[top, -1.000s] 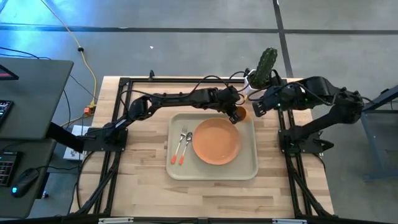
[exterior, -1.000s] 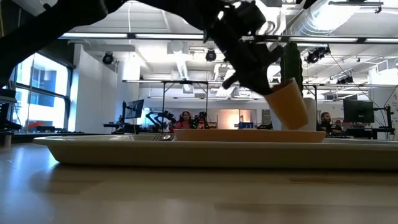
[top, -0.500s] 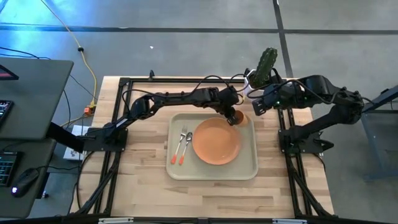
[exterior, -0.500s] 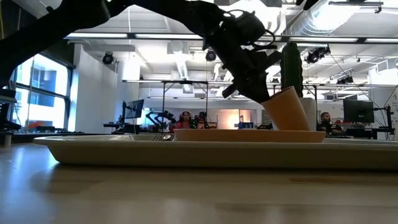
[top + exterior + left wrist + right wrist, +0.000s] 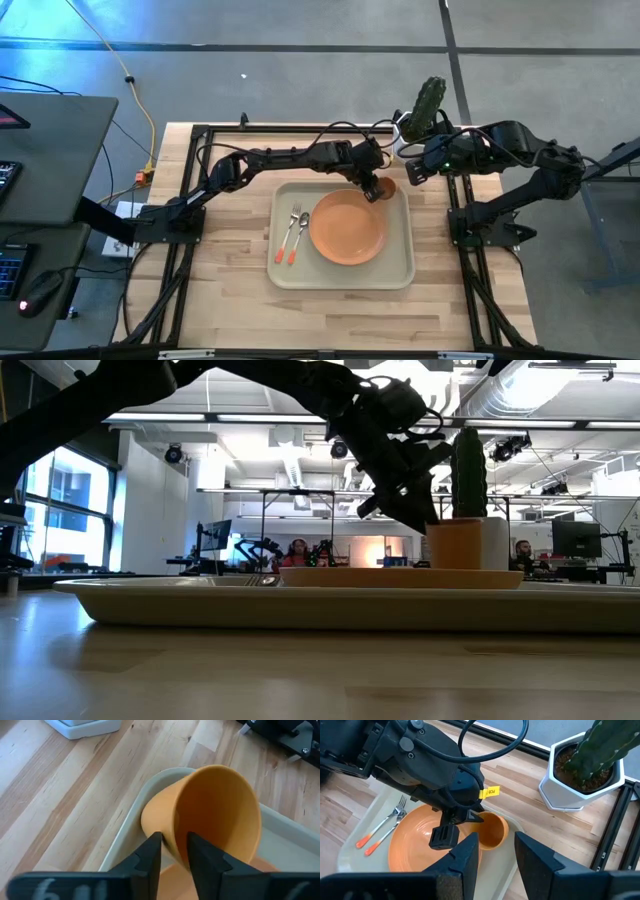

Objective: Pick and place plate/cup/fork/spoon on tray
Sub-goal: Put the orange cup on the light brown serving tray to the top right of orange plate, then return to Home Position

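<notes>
The small orange cup (image 5: 381,187) is at the far right corner of the beige tray (image 5: 342,281). It looks upright in the low view (image 5: 455,543), its base hidden behind the plate's rim. My left gripper (image 5: 174,842) is opening on the cup. The orange plate (image 5: 347,227) lies in the middle of the tray. The fork and the spoon (image 5: 295,236) lie side by side on the tray's left part. My right gripper (image 5: 492,851) is open and empty, just off the tray's far right corner (image 5: 412,172). My left gripper is loosening around the cup's rim (image 5: 176,836), on the side toward the table's left. One finger (image 5: 201,855) is inside the cup and the other finger (image 5: 149,854) is outside on its wall. The fingers slant down from the table's left. The cup is upright over the tray's corner.
A white pot with a green cactus (image 5: 420,110) stands at the table's far edge, close behind the cup and beside my right gripper; it also shows in the right wrist view (image 5: 585,770). Bare wood lies to the tray's left, right and near sides.
My left gripper has gone down and a little toward the table's left with the cup. The cup hung tilted a second ago and now stands upright, lower, at the tray's far right corner. The gripper has begun to open around it.
</notes>
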